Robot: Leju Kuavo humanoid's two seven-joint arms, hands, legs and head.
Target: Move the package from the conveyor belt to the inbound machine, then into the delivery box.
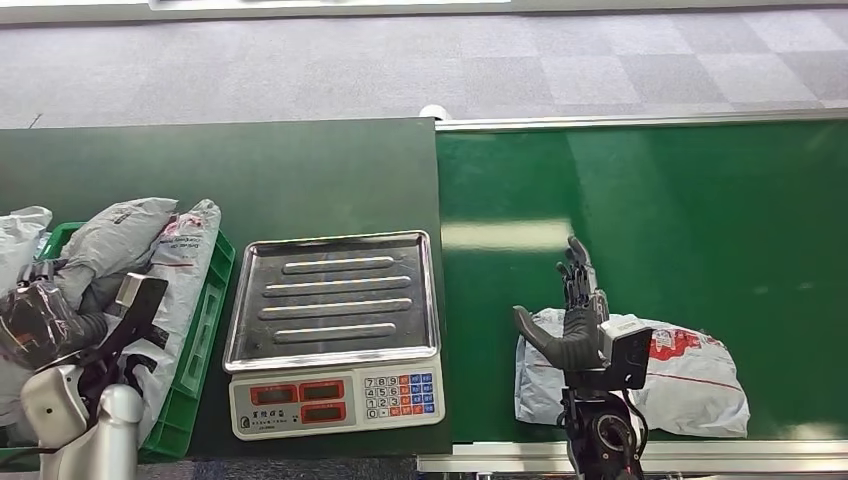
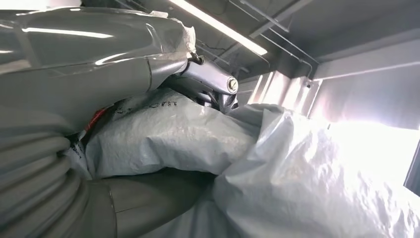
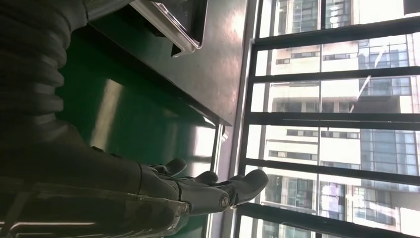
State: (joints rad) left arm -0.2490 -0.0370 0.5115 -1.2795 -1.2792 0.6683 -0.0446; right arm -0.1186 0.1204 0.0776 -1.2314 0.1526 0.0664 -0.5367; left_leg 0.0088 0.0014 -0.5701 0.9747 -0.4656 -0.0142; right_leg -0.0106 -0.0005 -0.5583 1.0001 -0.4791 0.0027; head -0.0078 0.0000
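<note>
so far the task looks barely begun: the package lies flat on the conveyor belt, well to the right of the scale, which i take for the inbound machine, and the scale's tray is bare. lifting, weighing and boxing all seem left to do. the right hand is over the package's end nearest the scale, fingers straight and apart, thumb spread, holding nothing. left of the scale, the green crate, likely the delivery box, already holds several grey and white mail bags. the left hand sits among those bags; whether its fingers are closed i cannot tell.
</note>
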